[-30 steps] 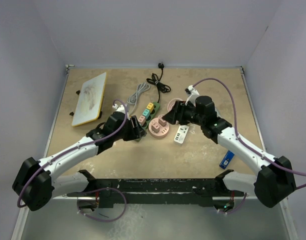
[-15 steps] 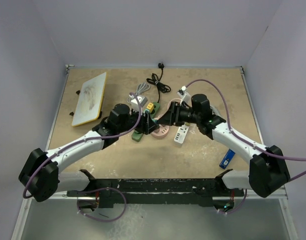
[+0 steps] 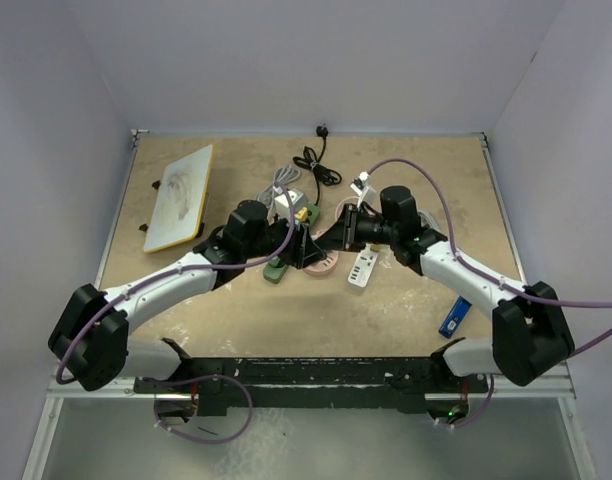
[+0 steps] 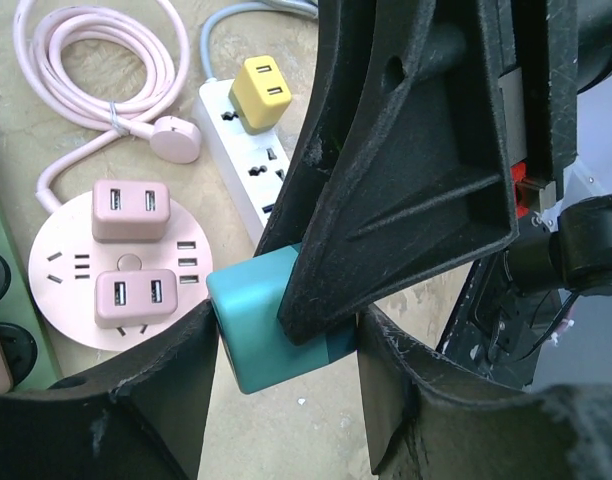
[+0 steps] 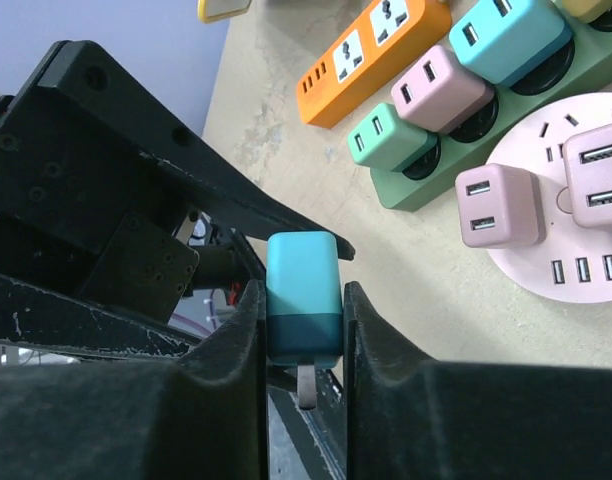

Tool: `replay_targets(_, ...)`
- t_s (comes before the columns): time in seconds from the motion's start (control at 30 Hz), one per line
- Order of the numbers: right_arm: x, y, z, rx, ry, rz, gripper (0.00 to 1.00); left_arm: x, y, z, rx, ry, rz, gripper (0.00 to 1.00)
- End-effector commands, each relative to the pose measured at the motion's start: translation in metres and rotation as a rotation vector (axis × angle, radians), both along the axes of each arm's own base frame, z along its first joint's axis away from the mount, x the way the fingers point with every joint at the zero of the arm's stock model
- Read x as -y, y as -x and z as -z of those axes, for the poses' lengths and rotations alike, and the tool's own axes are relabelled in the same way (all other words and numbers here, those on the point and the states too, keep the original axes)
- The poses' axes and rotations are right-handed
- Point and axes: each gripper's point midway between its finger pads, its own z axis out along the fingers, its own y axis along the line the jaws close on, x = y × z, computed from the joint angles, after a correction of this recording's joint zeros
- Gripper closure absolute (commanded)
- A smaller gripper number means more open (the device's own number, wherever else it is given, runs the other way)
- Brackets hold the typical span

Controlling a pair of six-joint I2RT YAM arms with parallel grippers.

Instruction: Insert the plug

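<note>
teal plug (image 5: 303,262): boxy adapter with rounded corners. Two-tone, lighter teal on the far half and a darker teal band on the near half. One metal prong (image 5: 304,385) shows at the near end in the right wrist view. It's held in the air above the pink round hub (image 4: 61,268) and isn't seated in any socket.

right gripper (image 5: 302,310): fingers (image 5: 241,360) are pressed flat on opposite sides of the plug, clamped on it.

left gripper (image 4: 286,335): fingers (image 4: 146,400) sit either side of the same plug and their inner edges look to be touching the body. The right gripper's black frame covers much of the block from this side, so I can't tell if the left is gripping or just bracketing it.

Pose, top view: left arm (image 3: 176,280) and right arm (image 3: 456,270) both reach forward and angle inward. The grippers meet nose to nose high above the hub.

Two pink adapters (image 4: 131,210) are plugged into the hub's top face. The teal plug is apart from them.
</note>
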Motion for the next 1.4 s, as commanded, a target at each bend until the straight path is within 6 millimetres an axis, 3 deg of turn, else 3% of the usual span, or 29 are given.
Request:
replay_targets(0.0, -0.007, 0.019, -0.032, 0.049, -0.111, -0.092, 0.91, 0.01, -0.009, -0.051, 0.119, 0.095, 0.016, 0.5)
replay_targets(0.07, -0.004, 0.015, -0.042, 0.105, -0.131, -0.068, 0.93, 0.007, -0.009, -0.058, 0.126, 0.107, -0.009, 0.42)
replay_targets(0.27, 0.023, 0.003, -0.079, 0.344, -0.202, -0.096, 0.93, -0.008, 0.002, -0.09, 0.129, 0.173, -0.065, 0.37)
replay_targets(0.53, 0.025, 0.034, -0.13, 0.602, -0.275, -0.276, 0.93, -0.008, 0.025, -0.129, -0.017, 0.34, -0.065, 0.37)
replay_targets(0.73, 0.03, 0.061, -0.161, 0.723, -0.331, -0.365, 0.92, 0.002, 0.039, -0.126, -0.09, 0.357, 0.022, 0.45)
replay_targets(0.93, 0.031, 0.072, -0.164, 0.727, -0.337, -0.422, 0.91, 0.009, 0.062, -0.168, -0.062, 0.505, 0.178, 0.5)
replay_targets(1.23, 0.03, 0.072, -0.168, 0.72, -0.356, -0.411, 0.92, 0.015, 0.062, -0.149, -0.115, 0.49, 0.201, 0.7)
replay_targets(1.37, 0.029, 0.069, -0.164, 0.692, -0.358, -0.404, 0.93, 0.016, 0.066, -0.143, -0.11, 0.477, 0.227, 0.71)
